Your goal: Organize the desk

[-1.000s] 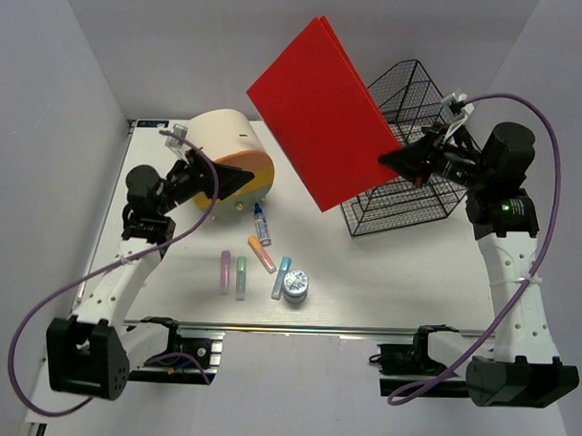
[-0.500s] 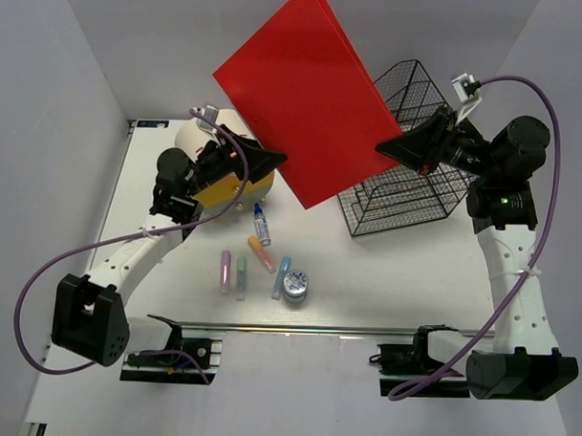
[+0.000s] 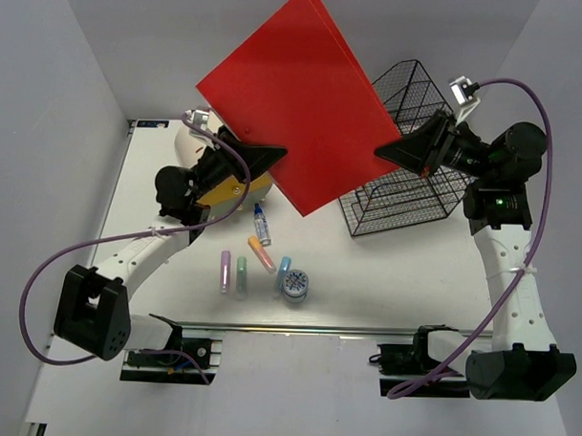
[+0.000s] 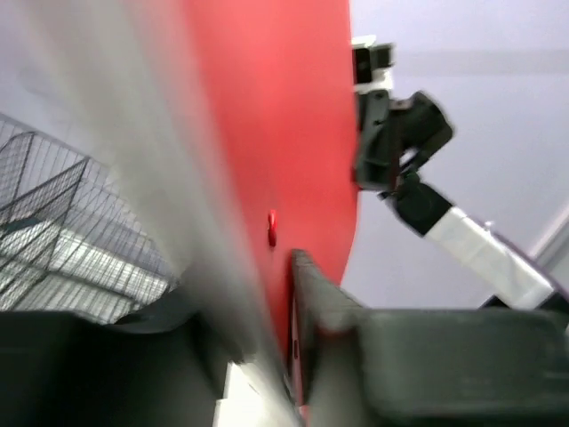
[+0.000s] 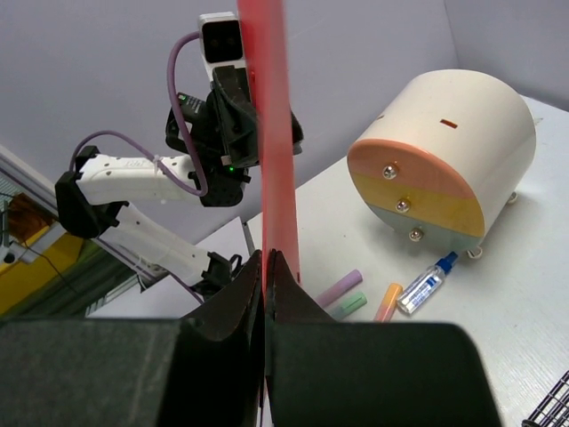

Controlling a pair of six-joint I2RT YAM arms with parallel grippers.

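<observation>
Two grippers are on one red folder (image 3: 295, 94), held high and tilted over the far half of the desk (image 3: 394, 269), whose white top runs under everything, with its rail (image 3: 297, 326) along the near edge. The right gripper (image 3: 384, 149) is pinched tight on the folder's right edge. The left gripper (image 3: 269, 158) straddles the lower left edge, jaws narrowed around it. The left wrist view is blurred, so I cannot tell if it has clamped. Risks: the folder looks split into two leaves at its far top corner, so the left jaws may catch only one leaf and let it flap open. If the arms pull apart or twist against each other, the sheet could buckle or slide out of the right pinch, which holds only at the edge. A drop would land on the little bottle (image 3: 261, 224), the pink (image 3: 225, 270), green (image 3: 240, 276), orange (image 3: 262, 254) and blue (image 3: 281, 276) markers and the round tin (image 3: 295, 284) lying near the middle. A swing right could hit the wire basket (image 3: 416, 194). A second ago the left gripper sat low and wide open at the drawer box (image 5: 453, 133), clear of the folder. Since then it has risen to the folder and narrowed. The folder has moved left and farther back, and the right wrist has turned with it. Desk items have not moved.
</observation>
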